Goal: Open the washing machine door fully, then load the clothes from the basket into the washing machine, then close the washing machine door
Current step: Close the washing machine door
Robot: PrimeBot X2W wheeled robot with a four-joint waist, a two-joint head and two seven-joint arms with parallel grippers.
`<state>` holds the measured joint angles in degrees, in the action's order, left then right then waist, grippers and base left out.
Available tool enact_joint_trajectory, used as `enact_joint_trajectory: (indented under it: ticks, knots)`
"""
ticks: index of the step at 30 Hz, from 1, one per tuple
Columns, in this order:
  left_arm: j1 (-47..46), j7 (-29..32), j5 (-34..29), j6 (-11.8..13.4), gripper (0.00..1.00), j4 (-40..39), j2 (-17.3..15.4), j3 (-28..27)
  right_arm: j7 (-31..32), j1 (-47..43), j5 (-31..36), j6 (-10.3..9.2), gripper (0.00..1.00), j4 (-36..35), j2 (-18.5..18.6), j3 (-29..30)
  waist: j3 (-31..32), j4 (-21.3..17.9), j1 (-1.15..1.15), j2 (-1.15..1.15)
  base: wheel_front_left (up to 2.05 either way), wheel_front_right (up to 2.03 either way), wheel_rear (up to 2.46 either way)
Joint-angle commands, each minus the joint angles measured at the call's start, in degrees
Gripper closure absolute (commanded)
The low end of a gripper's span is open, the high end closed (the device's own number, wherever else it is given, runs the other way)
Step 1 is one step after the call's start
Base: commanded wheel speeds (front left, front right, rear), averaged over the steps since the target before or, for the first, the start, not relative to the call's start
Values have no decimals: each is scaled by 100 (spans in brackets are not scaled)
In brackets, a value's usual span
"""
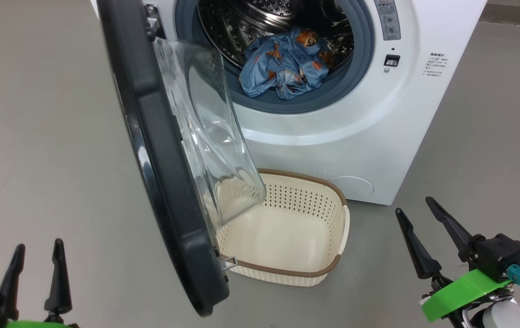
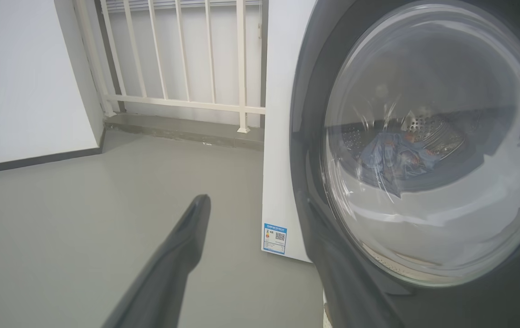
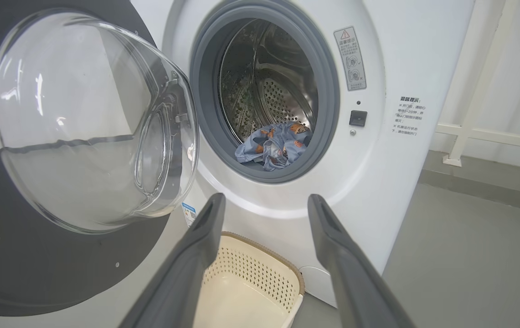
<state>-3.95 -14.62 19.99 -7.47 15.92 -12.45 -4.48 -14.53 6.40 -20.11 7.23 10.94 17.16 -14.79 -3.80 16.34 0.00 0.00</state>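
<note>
Grey floor [image 1: 36,114]; basket [image 1: 328,269] empty, clothes [image 1: 287,68] in drum [image 1: 241,23], top centre. Left gripper [image 1: 39,245] and right gripper [image 1: 414,205] gape, empty. Your door [image 1: 159,150] swing may pinch them at the gasket [image 1: 287,107].

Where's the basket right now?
Head view, centre: the basket sits on the floor in front of the washing machine, just right of the open washing machine door.

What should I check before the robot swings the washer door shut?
1. The basket is empty: ok.
2. The clothes are inside the drum: ok.
3. The clothes are clear of the grey gasket: cannot tell.
4. The left claw is open and empty: ok.
5. The right claw is open and empty: ok.
</note>
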Motion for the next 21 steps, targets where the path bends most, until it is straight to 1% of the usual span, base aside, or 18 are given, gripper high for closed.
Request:
enact_joint_trajectory:
  ticks: [1, 5, 12, 21]
  knots:
    - [-45, -38, -88, -2, 0, -188, -112, -262, -47, -1, 70, 25, 7, -123, 54, -89, 8, -17, 0, 0, 0, 0, 0]
    - [60, -38, -172, -2, 0, -243, -51, -322, -47, -14, 72, 25, 7, -129, 43, -92, 26, -68, 0, 0, 0, 0, 0]
    - [191, -38, -259, -2, 0, -339, -40, -364, -47, -93, 99, 25, 7, -166, 0, -10, 36, -214, 0, 0, 0, 0, 0]
    - [239, -38, -276, -2, 0, -407, -68, -219, -47, -224, 117, 25, 7, -196, -35, 125, 30, -373, 0, 0, 0, 0, 0]
